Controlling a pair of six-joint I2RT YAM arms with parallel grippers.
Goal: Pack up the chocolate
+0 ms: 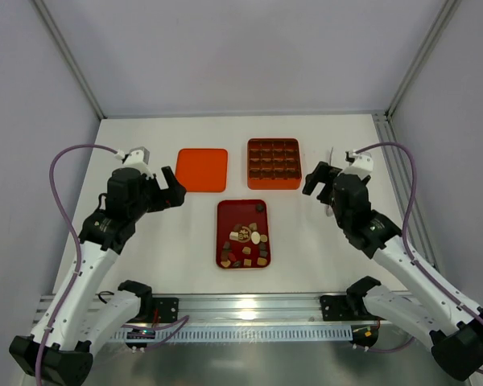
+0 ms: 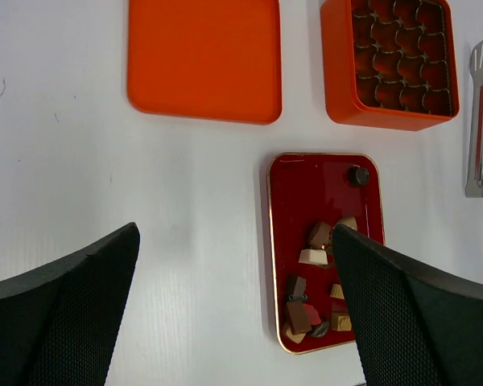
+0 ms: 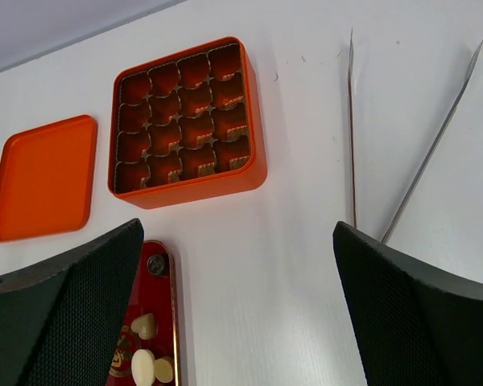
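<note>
In the middle of the desk the chocolate pieces [image 1: 245,236] lie loose on the dark red tray [image 1: 229,213]. My left fingers [image 2: 64,305] and right fingers [image 3: 419,305] are spread wide and hold nothing. I'd aim at an outlying piece, then carry it to the orange grid box [image 3: 193,189].

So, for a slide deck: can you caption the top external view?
Open left hand and open right hand flank a red tray of loose chocolate; empty orange grid box and lid beyond.

Glossy red tray [image 2: 306,193], metal tongs [image 2: 478,112], smooth orange lid [image 2: 201,60]
</note>
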